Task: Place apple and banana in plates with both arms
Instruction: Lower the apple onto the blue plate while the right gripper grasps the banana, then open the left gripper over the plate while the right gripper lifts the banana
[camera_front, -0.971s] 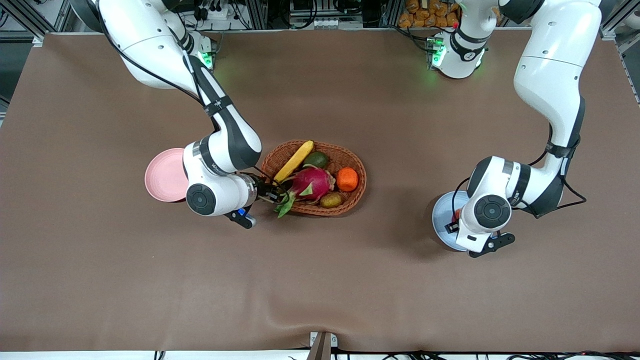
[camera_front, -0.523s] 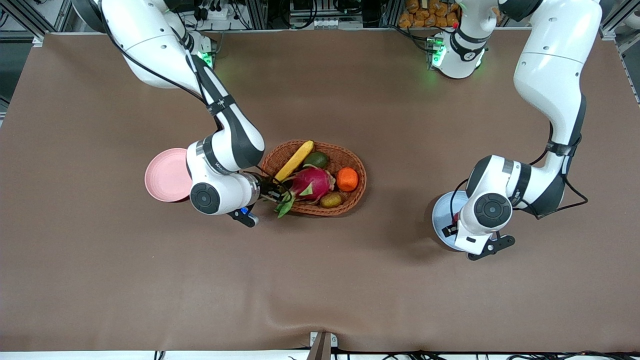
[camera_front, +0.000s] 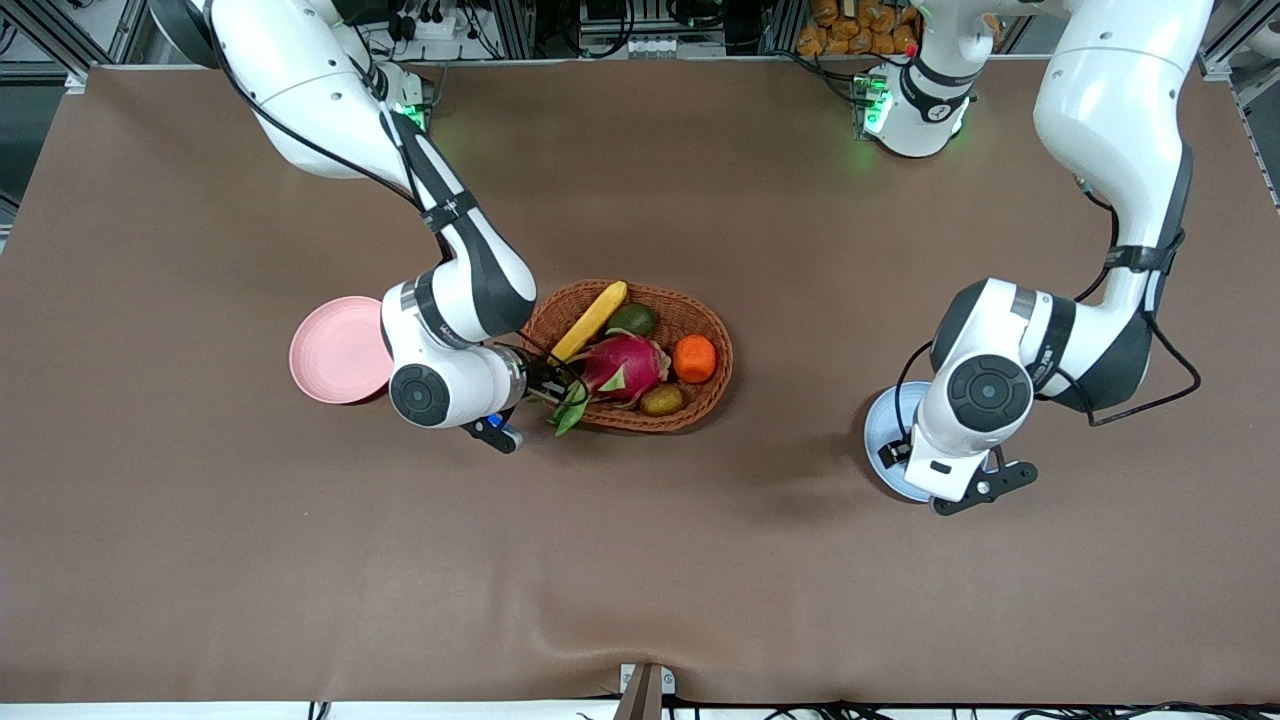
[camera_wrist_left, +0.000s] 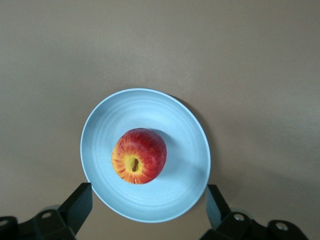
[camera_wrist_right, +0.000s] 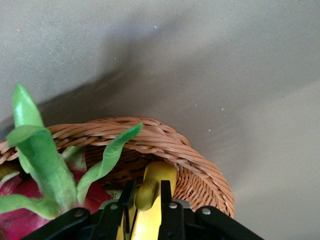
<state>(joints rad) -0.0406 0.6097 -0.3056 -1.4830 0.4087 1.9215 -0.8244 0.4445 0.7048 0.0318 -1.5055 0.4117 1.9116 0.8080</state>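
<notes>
The red apple (camera_wrist_left: 139, 156) lies in the middle of the light blue plate (camera_wrist_left: 185, 145), stem end up. My left gripper (camera_wrist_left: 147, 194) hangs open and empty above that plate (camera_front: 882, 440); in the front view its wrist hides the apple. The yellow banana (camera_front: 590, 320) lies in the wicker basket (camera_front: 716, 345), along the side toward the robots. My right gripper (camera_front: 548, 378) is at the basket's end toward the right arm. Its fingers (camera_wrist_right: 166, 192) are closing on the banana's tip (camera_wrist_right: 155, 177). The pale pink plate (camera_front: 335, 350) lies empty beside the right arm's wrist.
The basket also holds a magenta dragon fruit (camera_front: 622, 365) with green leaves, an orange (camera_front: 694, 358), an avocado (camera_front: 632, 320) and a small brownish fruit (camera_front: 661, 400). The dragon fruit's leaves (camera_wrist_right: 37, 150) stand right beside my right gripper.
My left arm has risen from the blue plate, leaving the apple on it. My right gripper has moved slightly toward the basket, at the banana's tip. The banana has not moved.
</notes>
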